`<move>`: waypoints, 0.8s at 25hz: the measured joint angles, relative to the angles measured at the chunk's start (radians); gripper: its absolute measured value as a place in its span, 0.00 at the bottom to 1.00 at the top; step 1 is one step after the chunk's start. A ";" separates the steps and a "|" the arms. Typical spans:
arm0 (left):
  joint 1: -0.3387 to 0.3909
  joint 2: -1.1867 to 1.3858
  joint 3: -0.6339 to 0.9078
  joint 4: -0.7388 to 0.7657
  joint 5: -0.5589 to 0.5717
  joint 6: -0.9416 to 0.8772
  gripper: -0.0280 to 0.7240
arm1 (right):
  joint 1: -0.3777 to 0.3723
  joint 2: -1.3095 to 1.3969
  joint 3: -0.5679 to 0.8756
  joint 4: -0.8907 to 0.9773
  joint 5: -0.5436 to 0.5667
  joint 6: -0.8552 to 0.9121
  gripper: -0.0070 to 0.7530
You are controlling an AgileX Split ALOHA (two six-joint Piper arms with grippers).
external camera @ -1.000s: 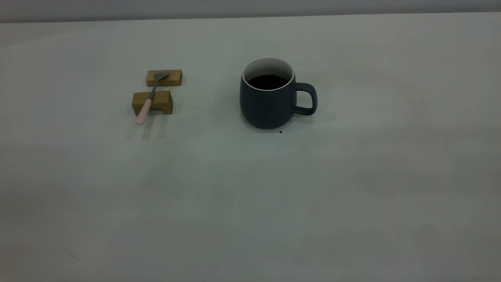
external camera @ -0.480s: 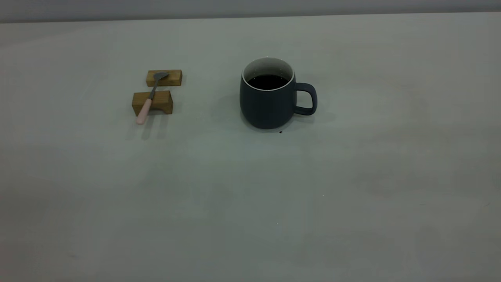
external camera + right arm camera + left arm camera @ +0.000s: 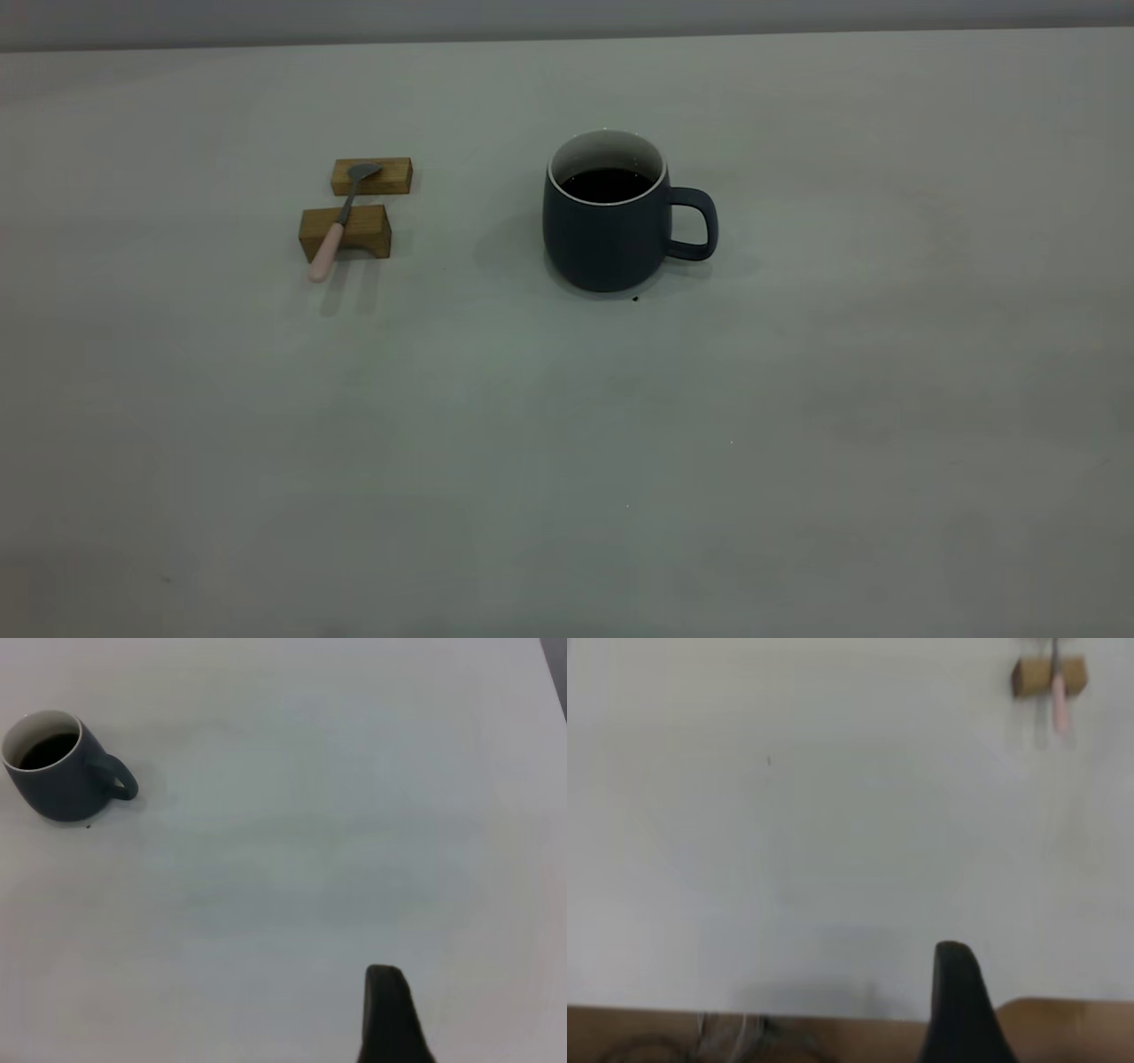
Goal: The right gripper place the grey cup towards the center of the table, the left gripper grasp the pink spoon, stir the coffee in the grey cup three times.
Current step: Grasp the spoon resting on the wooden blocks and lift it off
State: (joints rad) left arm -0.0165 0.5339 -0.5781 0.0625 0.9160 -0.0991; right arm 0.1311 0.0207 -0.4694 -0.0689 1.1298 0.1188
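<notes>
The grey cup (image 3: 607,235) stands upright near the middle of the table (image 3: 567,443), its handle pointing right and dark coffee (image 3: 608,183) inside. Left of it, the pink spoon (image 3: 335,230) lies across two wooden blocks, bowl on the far one. No arm shows in the exterior view. Only a black tip of the left gripper (image 3: 957,992) shows in the left wrist view, far from the spoon (image 3: 1059,704). A black tip of the right gripper (image 3: 385,1010) shows in the right wrist view, well away from the cup (image 3: 58,780). Nothing is held.
The far block (image 3: 372,176) and the near block (image 3: 345,232) carry the spoon. A tiny dark speck (image 3: 634,299) lies just in front of the cup. A brown surface (image 3: 1063,1028) with cables (image 3: 726,1032) lies past the table's near edge in the left wrist view.
</notes>
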 joint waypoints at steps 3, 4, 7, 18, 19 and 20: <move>0.000 0.216 -0.055 -0.005 -0.052 -0.010 0.77 | 0.000 0.000 0.000 0.000 0.000 0.000 0.70; 0.000 0.278 -0.074 -0.008 -0.071 -0.011 0.77 | 0.000 0.000 0.000 0.000 0.000 0.000 0.70; 0.000 0.496 -0.149 -0.050 -0.132 -0.012 0.77 | 0.000 0.000 0.000 0.000 0.000 0.000 0.70; -0.022 1.064 -0.345 -0.172 -0.328 0.040 0.77 | 0.000 0.000 0.000 0.000 0.000 0.000 0.70; -0.037 1.110 -0.362 -0.172 -0.345 0.039 0.77 | 0.000 0.000 0.000 0.000 0.000 0.000 0.70; -0.055 1.157 -0.382 -0.172 -0.358 0.036 0.77 | 0.000 0.000 0.000 0.000 0.000 0.000 0.70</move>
State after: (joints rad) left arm -0.0713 1.6911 -0.9605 -0.1097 0.5581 -0.0634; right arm 0.1311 0.0207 -0.4694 -0.0689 1.1298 0.1188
